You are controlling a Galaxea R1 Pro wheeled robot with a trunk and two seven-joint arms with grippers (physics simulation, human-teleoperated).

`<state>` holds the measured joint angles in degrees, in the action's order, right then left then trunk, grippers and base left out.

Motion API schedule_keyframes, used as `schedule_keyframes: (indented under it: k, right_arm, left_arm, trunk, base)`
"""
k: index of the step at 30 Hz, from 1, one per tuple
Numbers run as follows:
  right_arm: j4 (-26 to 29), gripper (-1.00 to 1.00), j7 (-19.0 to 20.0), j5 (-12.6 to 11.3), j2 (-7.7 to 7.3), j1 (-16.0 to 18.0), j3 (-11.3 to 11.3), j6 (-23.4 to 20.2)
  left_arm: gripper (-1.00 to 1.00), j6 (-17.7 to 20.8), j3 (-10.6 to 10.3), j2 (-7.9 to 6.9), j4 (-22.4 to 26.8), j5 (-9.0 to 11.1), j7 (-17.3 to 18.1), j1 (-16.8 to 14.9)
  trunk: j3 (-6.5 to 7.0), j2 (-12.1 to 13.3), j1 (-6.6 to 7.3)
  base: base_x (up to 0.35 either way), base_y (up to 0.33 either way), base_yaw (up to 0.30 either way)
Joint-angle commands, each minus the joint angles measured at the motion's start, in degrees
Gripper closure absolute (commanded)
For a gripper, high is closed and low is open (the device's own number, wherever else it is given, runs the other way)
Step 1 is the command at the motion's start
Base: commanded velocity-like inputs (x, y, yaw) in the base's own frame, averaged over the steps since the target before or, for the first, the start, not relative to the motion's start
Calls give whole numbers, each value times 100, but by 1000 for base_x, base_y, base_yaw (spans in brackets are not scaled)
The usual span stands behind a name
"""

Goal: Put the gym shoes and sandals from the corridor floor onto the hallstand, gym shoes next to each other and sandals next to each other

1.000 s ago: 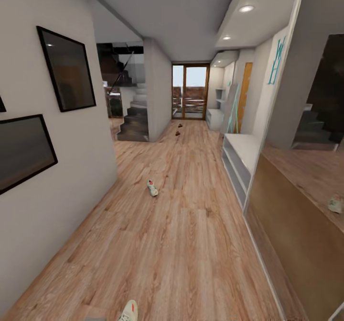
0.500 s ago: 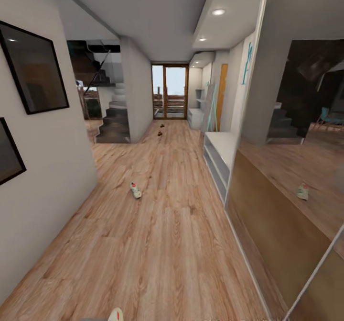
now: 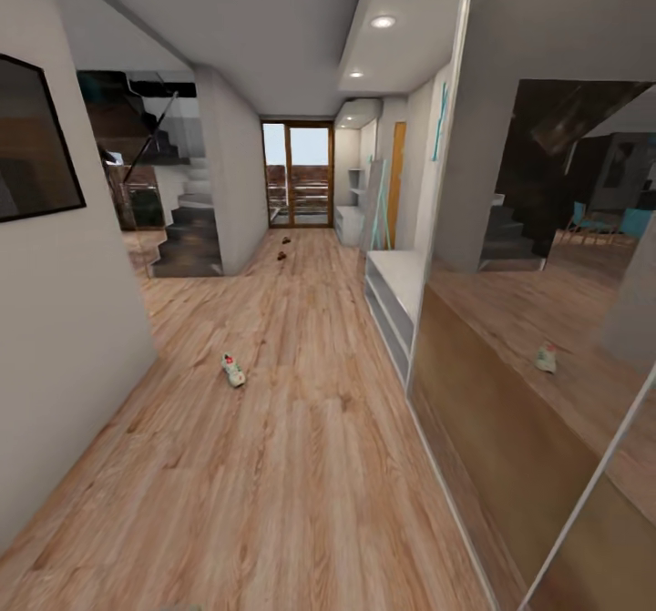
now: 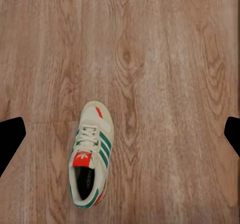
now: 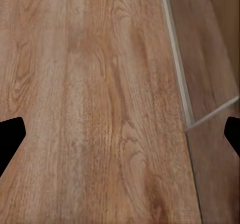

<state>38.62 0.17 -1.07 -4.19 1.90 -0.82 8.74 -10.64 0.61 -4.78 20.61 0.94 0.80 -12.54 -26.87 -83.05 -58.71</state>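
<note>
Both pincers stand released and carry nothing. Below the left pincer (image 4: pixel 120 134), one gym shoe (image 4: pixel 90 154) lies flat on the corridor floor (image 3: pixel 301 465), so you can likely grasp it from above. A second gym shoe (image 3: pixel 233 371) lies farther ahead. The sandals (image 3: pixel 283 248) lie far beyond it, near the glass door (image 3: pixel 299 174). Beyond the mirrored wardrobe (image 3: pixel 547 320), a low white unit (image 3: pixel 390 306) stands against the right wall; a similar unit (image 3: pixel 348 225) with wall shelves stands farther on. The floor between is open for driving.

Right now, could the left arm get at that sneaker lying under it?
Probably yes. The left end effector hangs open above the gym shoe, which lies alone on the wood floor with nothing beside or over it, so a straight descent looks unobstructed.
</note>
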Motion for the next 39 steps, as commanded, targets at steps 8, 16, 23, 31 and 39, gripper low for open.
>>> schedule_keyframes:
  k: [8,16,23,31,39]
  right_arm:
    - [4,-100,17,26,2,4,-24,17]
    - [5,-100,18,36,14,4,-38,14]
    - [5,-100,18,36,20,4,-41,14]
    - [55,-100,17,32,20,4,-34,16]
    - [163,-100,4,28,30,4,-36,14]
  left_arm:
    - [-100,-17,8,3,-4,11,8,-3]
    - [-100,-17,9,1,-8,19,8,-3]
    - [-100,-17,9,3,-12,20,8,-3]
    - [-100,-17,12,3,-73,20,8,-3]
    - [-100,-23,17,3,-147,25,8,-3]
  trunk:
    - [-6,-3,-2]
    - [-6,-3,-2]
    - [-6,-3,-2]
    - [-6,-3,-2]
    - [-6,-3,-2]
  base:
    - [230,-191,-5]
    - [238,-204,0]
    - [261,-192,0]
    - [313,-74,16]
    - [332,-14,179]
